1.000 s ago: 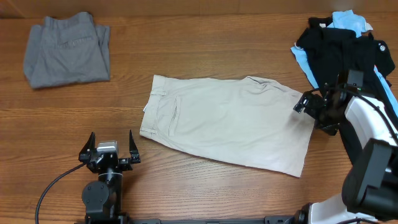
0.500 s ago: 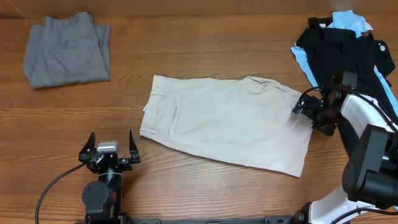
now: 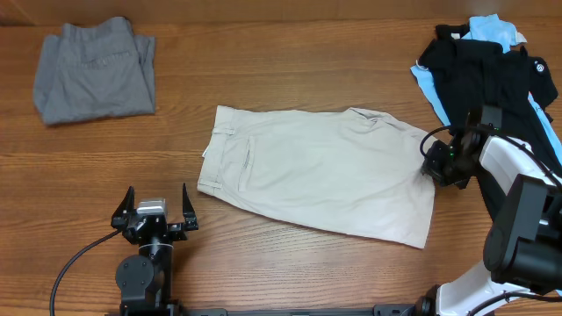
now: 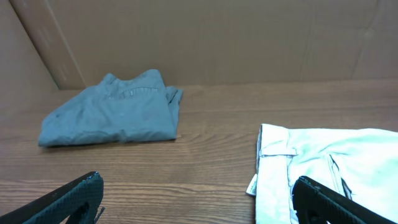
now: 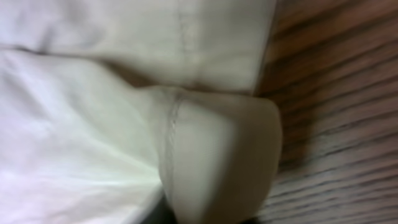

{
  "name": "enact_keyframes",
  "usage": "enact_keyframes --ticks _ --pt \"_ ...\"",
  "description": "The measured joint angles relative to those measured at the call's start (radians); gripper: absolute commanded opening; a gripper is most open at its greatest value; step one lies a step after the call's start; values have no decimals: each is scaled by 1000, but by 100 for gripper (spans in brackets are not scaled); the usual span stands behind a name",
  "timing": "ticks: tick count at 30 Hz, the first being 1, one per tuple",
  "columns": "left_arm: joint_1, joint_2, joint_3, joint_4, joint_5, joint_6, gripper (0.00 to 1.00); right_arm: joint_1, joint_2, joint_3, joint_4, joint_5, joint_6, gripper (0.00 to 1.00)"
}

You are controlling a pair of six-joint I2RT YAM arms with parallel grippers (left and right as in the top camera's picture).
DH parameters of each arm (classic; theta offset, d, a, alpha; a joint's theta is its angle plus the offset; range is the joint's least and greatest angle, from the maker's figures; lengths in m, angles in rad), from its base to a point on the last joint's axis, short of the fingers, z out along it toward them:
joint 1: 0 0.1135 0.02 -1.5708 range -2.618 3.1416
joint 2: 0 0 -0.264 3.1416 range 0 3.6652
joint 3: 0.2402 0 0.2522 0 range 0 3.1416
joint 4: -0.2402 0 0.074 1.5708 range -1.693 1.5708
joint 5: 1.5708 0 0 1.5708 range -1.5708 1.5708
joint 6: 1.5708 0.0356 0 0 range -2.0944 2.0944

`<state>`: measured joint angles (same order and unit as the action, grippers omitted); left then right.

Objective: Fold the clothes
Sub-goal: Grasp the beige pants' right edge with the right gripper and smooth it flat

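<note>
Table: you have a brown wood-grain table (image 3: 290,70) under both arms, and the left wrist view shows a plain brown panel wall (image 4: 217,37) behind it.
Khaki shorts: your khaki shorts (image 3: 325,171) lie flat at the table's centre, with the waistband toward 9 o'clock and the leg hems toward 3 o'clock.
Right end effector: your right end effector (image 3: 430,165) sits at the 3 o'clock edge of the khaki shorts and is closed on that hem. The right wrist view is filled by a pinched fold of the pale cloth (image 5: 205,162), with bare wood beside it.
Left end effector: your left end effector (image 3: 157,195) is at 7 o'clock, well apart from every garment. Its jaws are spread wide and empty, and both dark fingers (image 4: 71,198) frame its wrist view.
Grey shorts: these grey shorts (image 3: 92,75) rest folded at 10 o'clock, apart from the khaki pair.
Shirts: at 2 o'clock you have a heap with a black shirt (image 3: 479,66) on top and a light-blue shirt (image 3: 492,29) showing at its edges.
</note>
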<state>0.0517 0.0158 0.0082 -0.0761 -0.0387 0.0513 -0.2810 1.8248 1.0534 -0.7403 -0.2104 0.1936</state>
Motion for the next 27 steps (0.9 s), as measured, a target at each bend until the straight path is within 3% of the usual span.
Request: enact_keyframes --ticks 7,18,27 --pt "0 0 0 0 0 0 100 -16 13 55 -98 9 45 4" --pt "0 0 0 0 0 0 100 -23 21 380 -348 164 56 4" --pt "0 0 0 0 0 0 100 133 21 423 -397 249 70 4"
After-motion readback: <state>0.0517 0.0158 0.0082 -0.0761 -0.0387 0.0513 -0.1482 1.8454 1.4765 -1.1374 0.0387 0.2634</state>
